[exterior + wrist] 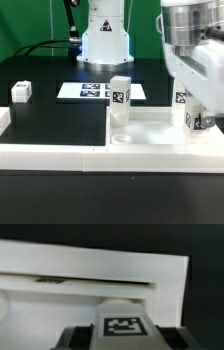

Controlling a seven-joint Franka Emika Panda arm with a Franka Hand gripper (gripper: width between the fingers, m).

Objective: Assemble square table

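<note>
Black table (50,115) w/ marker board (100,91) & white slab (150,123), green backdrop (25,20) behind

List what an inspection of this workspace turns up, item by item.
Surface: black table, with a low white border wall along its near edge.
Job's things: the square slab lies flat against the wall; an upright leg stands on it; a loose leg sits apart on the table at the exterior view's left; a held leg is in the gripper. A fourth leg stands at the slab's back right, partly behind the gripper.
Clutter: nothing seen, only the marker board.
Grippers: the gripper is closed on the held leg, over the slab's side at the exterior view's right.
Cables: dark cables run behind the table.
Surroundings: robot base, green backdrop.
</note>
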